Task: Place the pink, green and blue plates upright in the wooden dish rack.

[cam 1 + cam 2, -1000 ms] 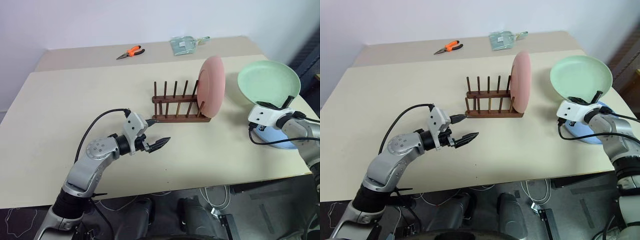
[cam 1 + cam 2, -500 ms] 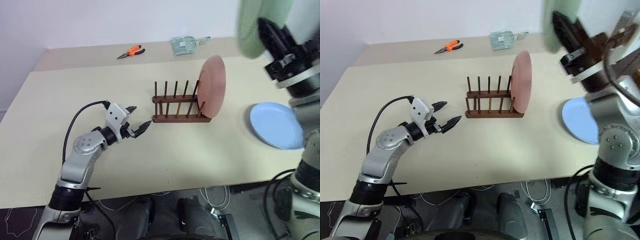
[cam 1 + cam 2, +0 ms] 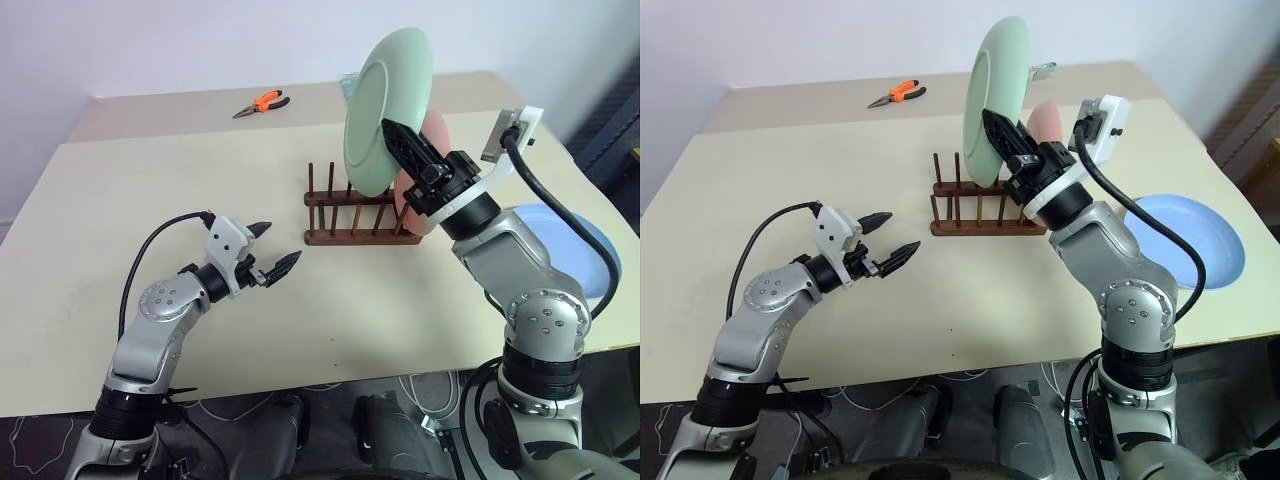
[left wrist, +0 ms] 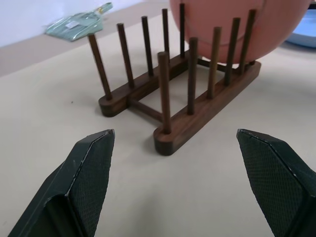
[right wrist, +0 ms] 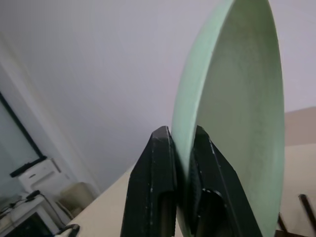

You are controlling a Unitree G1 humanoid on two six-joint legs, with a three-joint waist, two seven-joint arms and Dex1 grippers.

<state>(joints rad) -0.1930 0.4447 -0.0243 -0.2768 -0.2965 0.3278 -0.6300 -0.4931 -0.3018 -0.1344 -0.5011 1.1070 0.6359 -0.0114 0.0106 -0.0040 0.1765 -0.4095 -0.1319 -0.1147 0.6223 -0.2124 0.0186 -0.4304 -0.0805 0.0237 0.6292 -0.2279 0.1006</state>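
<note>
One plate is racked so far: the pink plate (image 3: pixel 432 160) stands upright in the end slot of the wooden dish rack (image 3: pixel 350 215), the end nearer my right arm. My right end effector (image 5: pixel 178 170) is pinched tight on the rim of the green plate (image 3: pixel 388 98), holding it on edge up above the rack, apart from the pegs. The blue plate (image 3: pixel 1190 240) lies flat on the desk (image 3: pixel 120 200), off to my right, not yet picked. My left end effector (image 3: pixel 272 254) has its fingers spread wide, holding nothing, hovering just beside the rack's free end and pointing at it.

Risks as I judge them:
- the grip is only on a thin bit of rim, so the green plate could swing or slip out on the way down
- if I come down tilted or off a gap, the edge lands on peg tops instead of between them and could bounce out
- the rack looks light and nothing pins it, so a sideways nudge could slide or tip it and take the pink plate with it
- going in too close to the pink plate could knock it out of its slot
- my left end effector sits close to the rack end and could bump it if it drifts

Pliers (image 3: pixel 262 102) and a small packet (image 4: pixel 76 20) at the far desk edge are well apart, no issue
</note>
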